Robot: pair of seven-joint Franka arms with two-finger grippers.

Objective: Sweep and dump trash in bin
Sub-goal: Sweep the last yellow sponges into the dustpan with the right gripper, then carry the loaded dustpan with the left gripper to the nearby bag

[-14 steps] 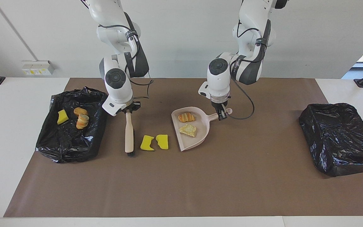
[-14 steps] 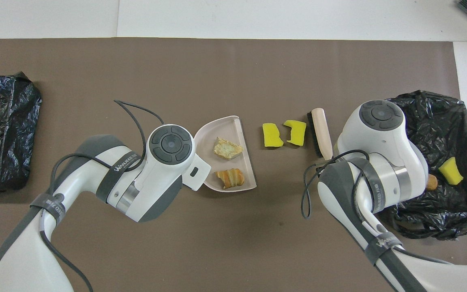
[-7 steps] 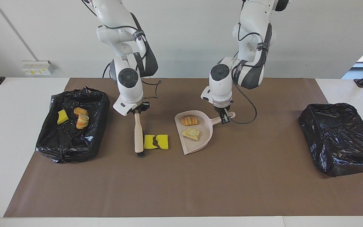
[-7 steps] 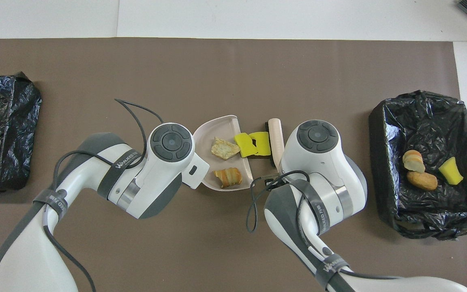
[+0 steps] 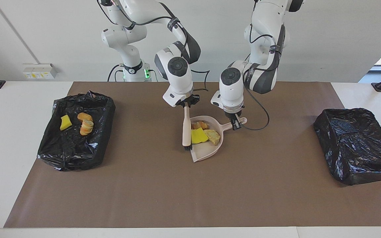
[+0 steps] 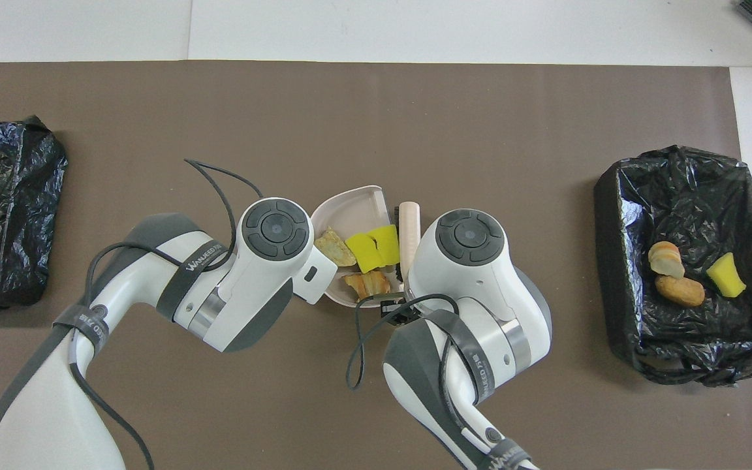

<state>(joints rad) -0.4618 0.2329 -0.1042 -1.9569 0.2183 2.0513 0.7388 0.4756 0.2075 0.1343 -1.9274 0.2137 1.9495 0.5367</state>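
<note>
- Right gripper (image 5: 186,104) up in the centre of the facing view, clamped on the top end of the brush (image 5: 186,129), handle pointing down the frame, dark bristles at the open lip of the dustpan (image 5: 207,150).
- Left gripper (image 5: 235,123) just right of centre there, pinched tight on the dustpan's handle stub.
- Dustpan flat on the brown mat (image 5: 190,191), dead centre of the frame, mouth facing the brush.
- Four bits of trash inside the pan: two bright yellow sponge chunks (image 6: 372,249) pressed together right beside the brush, a tan bread piece (image 6: 335,238) deeper in, a striped orange bread piece (image 6: 368,283) lower in the overhead frame.
- Three more chunks already in the open black-lined bin (image 5: 76,155) at the left of the facing view: one yellow (image 5: 65,123), two bread-like (image 5: 85,123).
- Second black-bagged bin (image 5: 356,145) at the right edge of the facing view, contents not visible.
</note>
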